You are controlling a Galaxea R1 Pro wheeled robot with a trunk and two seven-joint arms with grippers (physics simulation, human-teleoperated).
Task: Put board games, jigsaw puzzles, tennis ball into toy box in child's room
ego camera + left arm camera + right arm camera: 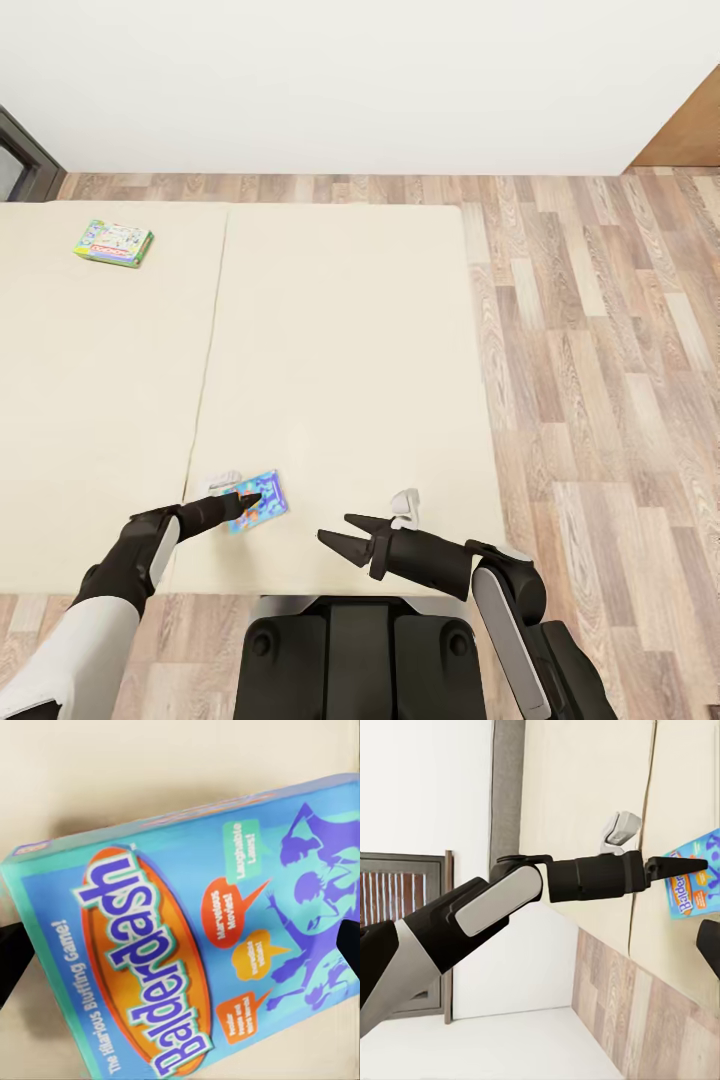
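Nearest to the head camera is the robot's dark base, and just above it the two black arms reach over the plain beige mattress of the bed (pixel 340 330). On the near edge of this mattress lies the flat blue rectangular board game box with cartoon figures and purple lettering (pixel 262 500). Over it hangs the left gripper (pixel 243 497), its jaws spread, one dark tip at each side of the box in the left wrist view; whether they touch the cardboard I cannot tell. Beside it, low over the bare mattress, is the right gripper (pixel 345 533), also with spread jaws and holding nothing.

A second board game box, flat with a green border and a pale printed cover (pixel 113 242), rests far away on the other half of the mattress, near the wall.

I judge the blue box to be light, stiff and thin, with a smooth printed surface that may slip. It lies flat on soft bedding, so a hold across the two long edges seems best, perhaps after tipping one edge up.
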